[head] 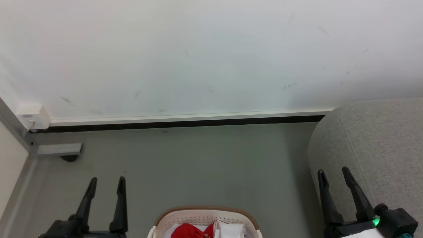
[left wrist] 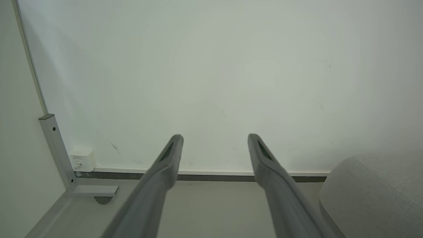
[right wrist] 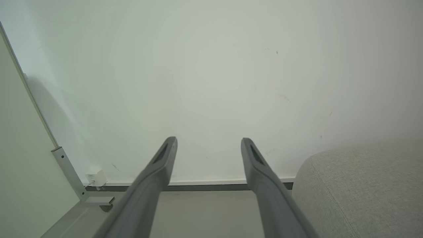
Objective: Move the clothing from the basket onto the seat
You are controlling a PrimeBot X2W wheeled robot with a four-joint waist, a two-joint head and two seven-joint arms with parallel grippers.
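The cream-white basket (head: pixel 203 216) with a brown rim peeks in at the head view's bottom centre. Red clothing (head: pixel 186 230) and a small white cloth piece (head: pixel 229 229) lie inside it. The light grey seat (head: pixel 376 145) rises at the right, its rounded corner also in the left wrist view (left wrist: pixel 373 195) and the right wrist view (right wrist: pixel 360 185). My left gripper (head: pixel 107 181) stands open at lower left, beside the basket, holding nothing. My right gripper (head: pixel 333 172) is open at lower right, in front of the seat's corner.
A white wall (head: pixel 198 56) with a pale skirting board (head: pixel 185 117) runs across ahead. Grey floor (head: pixel 198 158) lies between wall and basket. A metal frame post with a foot bracket (head: pixel 59 149) and a small white box (head: pixel 33 116) stand at the left corner.
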